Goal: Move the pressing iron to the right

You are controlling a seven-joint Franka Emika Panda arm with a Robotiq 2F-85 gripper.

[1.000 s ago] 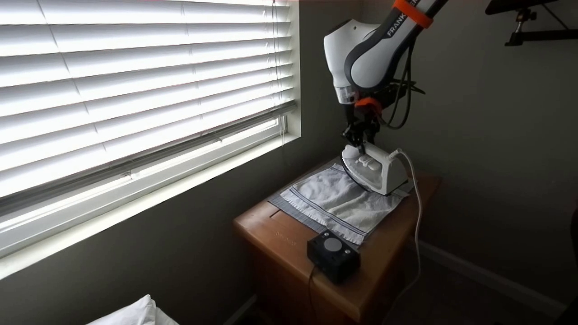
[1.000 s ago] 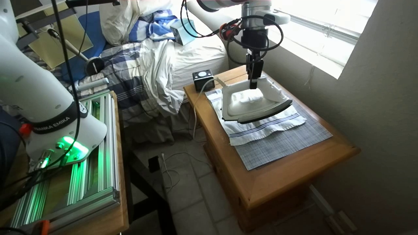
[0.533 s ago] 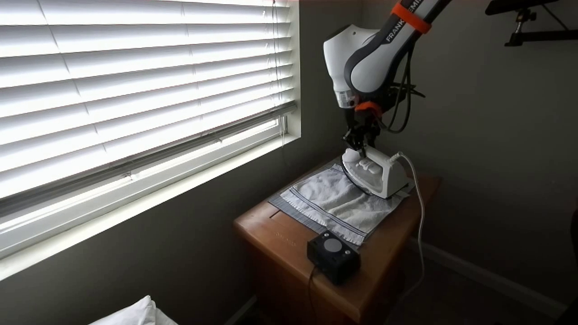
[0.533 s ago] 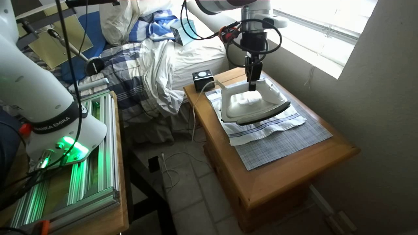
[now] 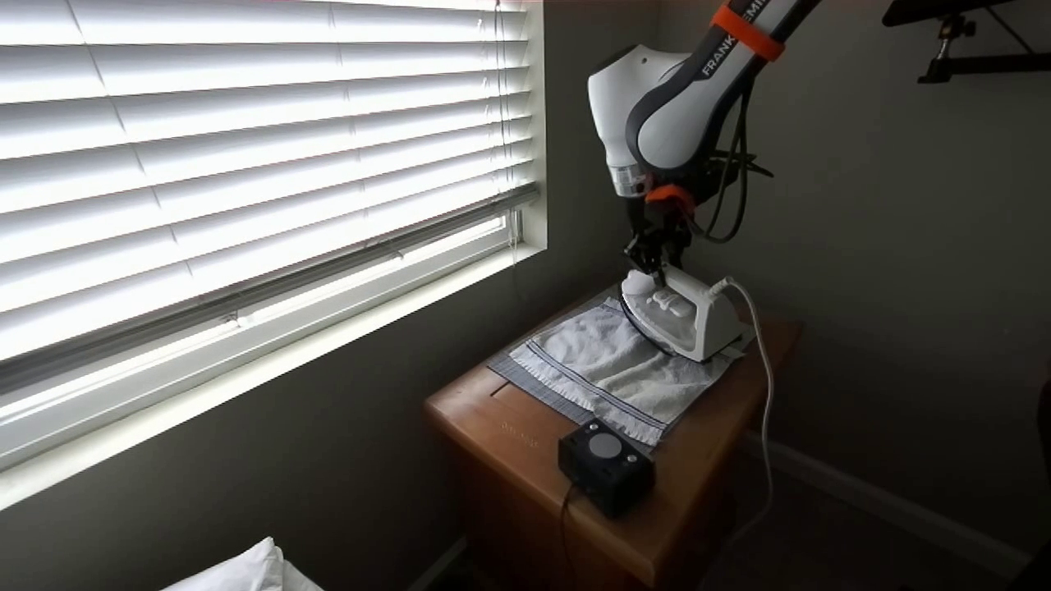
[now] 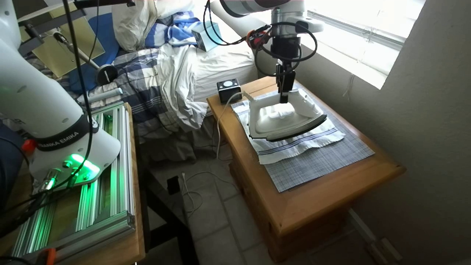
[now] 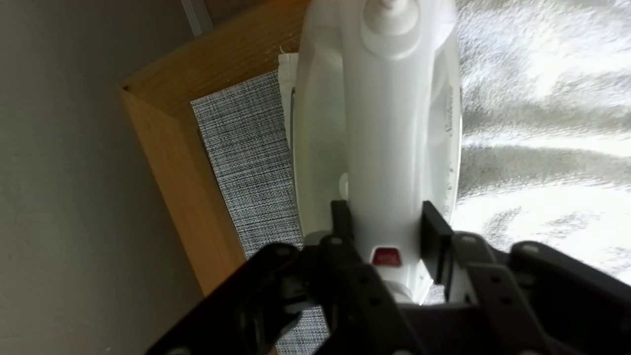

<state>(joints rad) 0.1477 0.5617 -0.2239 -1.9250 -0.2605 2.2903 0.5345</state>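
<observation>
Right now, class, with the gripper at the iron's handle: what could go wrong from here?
The cord hangs past the edge of the table, so it might snag or tug as the iron moves. The cloth beneath is rumpled and could bunch or drag along. The gripper holds the handle near its front, so the cord end may sag if lifted.

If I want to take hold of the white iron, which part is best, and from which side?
Its handle, most likely from above: it arches over the body, narrow enough for the pincer to straddle, and the cord leaves from the rear end.
</observation>
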